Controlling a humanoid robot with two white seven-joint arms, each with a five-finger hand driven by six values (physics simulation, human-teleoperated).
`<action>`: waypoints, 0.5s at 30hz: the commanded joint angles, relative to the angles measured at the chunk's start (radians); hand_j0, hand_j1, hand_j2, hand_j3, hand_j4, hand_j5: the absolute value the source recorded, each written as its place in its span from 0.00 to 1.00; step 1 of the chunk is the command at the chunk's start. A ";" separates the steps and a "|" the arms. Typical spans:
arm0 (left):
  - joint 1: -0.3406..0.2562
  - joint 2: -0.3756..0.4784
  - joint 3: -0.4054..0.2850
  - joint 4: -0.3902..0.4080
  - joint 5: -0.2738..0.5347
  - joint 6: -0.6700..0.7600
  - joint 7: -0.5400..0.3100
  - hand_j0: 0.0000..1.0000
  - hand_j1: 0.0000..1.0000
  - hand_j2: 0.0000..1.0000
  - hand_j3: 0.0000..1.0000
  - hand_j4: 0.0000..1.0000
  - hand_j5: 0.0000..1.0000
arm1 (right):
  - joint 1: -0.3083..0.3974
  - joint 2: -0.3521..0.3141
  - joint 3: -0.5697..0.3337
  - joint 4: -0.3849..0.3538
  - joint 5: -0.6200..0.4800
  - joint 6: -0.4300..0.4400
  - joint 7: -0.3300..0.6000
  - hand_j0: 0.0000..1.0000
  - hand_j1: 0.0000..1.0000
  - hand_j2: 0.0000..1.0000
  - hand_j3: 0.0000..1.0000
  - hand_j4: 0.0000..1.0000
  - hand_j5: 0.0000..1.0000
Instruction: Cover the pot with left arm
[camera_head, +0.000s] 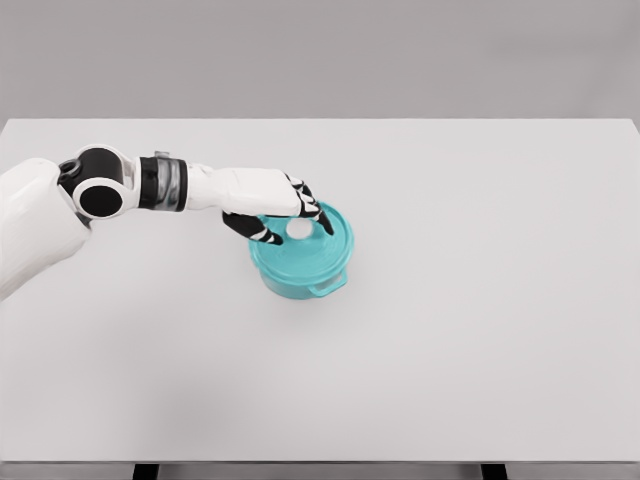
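Head view: your left hand has fingers curled around the white knob of the teal lid, which sits on the teal pot.

The left hand covers the far part of the lid, so whether its fingers grip the white knob or only rest beside it cannot be told. The lid hides the inside of the pot, and its far handle is out of sight. The picture's left edge cuts off the arm, and the bottom edge cuts off the table legs.
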 joint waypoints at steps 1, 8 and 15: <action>0.000 0.002 -0.002 0.002 -0.016 -0.004 -0.001 0.99 0.99 0.99 0.99 0.99 0.99 | 0.000 0.000 0.000 0.000 0.001 0.000 0.000 1.00 1.00 1.00 1.00 1.00 1.00; 0.000 0.005 -0.002 0.002 -0.016 -0.004 -0.001 1.00 1.00 1.00 1.00 1.00 1.00 | 0.000 0.000 0.000 0.000 0.001 -0.002 0.000 1.00 1.00 1.00 1.00 1.00 1.00; -0.003 0.010 0.000 0.002 -0.015 -0.004 -0.001 1.00 1.00 1.00 1.00 1.00 1.00 | 0.000 0.000 0.000 0.000 0.001 0.000 0.000 1.00 1.00 1.00 1.00 1.00 1.00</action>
